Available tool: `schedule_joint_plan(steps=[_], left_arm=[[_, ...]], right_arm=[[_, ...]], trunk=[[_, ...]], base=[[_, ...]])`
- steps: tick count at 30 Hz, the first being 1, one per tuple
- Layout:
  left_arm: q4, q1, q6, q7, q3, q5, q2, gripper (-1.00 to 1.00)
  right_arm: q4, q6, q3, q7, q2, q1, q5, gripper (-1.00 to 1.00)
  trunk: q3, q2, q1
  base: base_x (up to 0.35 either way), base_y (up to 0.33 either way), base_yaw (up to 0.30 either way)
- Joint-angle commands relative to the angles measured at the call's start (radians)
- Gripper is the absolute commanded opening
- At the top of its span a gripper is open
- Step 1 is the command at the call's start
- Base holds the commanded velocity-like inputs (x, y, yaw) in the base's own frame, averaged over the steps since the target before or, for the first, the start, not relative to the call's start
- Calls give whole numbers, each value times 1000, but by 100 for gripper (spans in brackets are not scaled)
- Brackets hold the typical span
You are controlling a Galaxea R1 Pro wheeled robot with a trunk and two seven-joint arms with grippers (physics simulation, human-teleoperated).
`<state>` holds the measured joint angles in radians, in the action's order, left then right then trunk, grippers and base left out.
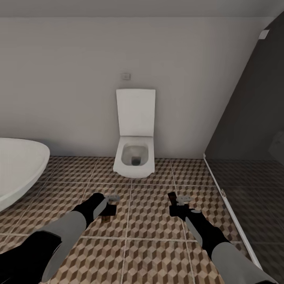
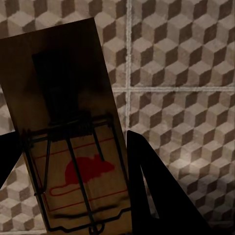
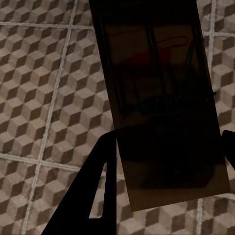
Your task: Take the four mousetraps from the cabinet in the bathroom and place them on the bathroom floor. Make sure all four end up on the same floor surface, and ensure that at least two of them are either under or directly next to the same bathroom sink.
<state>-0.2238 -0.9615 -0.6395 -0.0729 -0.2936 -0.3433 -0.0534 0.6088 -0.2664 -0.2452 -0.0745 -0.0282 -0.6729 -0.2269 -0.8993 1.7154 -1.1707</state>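
Holding one mousetrap (image 2: 68, 142) pinched in the left gripper (image 1: 109, 204) and another (image 3: 161, 98) in the right gripper (image 1: 178, 203), above the tiled floor (image 1: 150, 236); light, stiff boards, best gripped by the edges, clear of the wire.

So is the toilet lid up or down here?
Up. The toilet lid stands upright against the wall, and the open bowl is visible below it.

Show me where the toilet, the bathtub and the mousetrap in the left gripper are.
toilet (image 1: 134, 156), head view, on the bowl's rim.
bathtub (image 1: 17, 165), head view, on its white outer wall.
mousetrap (image 2: 88, 169), left wrist view, on the red mouse print.
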Motion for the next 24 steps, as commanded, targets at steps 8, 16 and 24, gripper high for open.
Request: schedule_joint_plan(steps=[8,16,24], left_arm=[[3,0,-5,-4,-6,-7,-3,-100],[3,0,-5,-4,-6,-6,-3,-100],[3,0,-5,-4,-6,-6,-3,-100]], right_arm=[[2,-5,-5,1,-2,0,-11,-100],[2,-5,-5,1,-2,0,-11,-100],[2,-5,-5,1,-1,0,-11,-100]], trunk=[[-35,57,-31],[-72,113,-61],[-110,169,-92]], base=[[0,0,0],[0,0,0],[0,0,0]])
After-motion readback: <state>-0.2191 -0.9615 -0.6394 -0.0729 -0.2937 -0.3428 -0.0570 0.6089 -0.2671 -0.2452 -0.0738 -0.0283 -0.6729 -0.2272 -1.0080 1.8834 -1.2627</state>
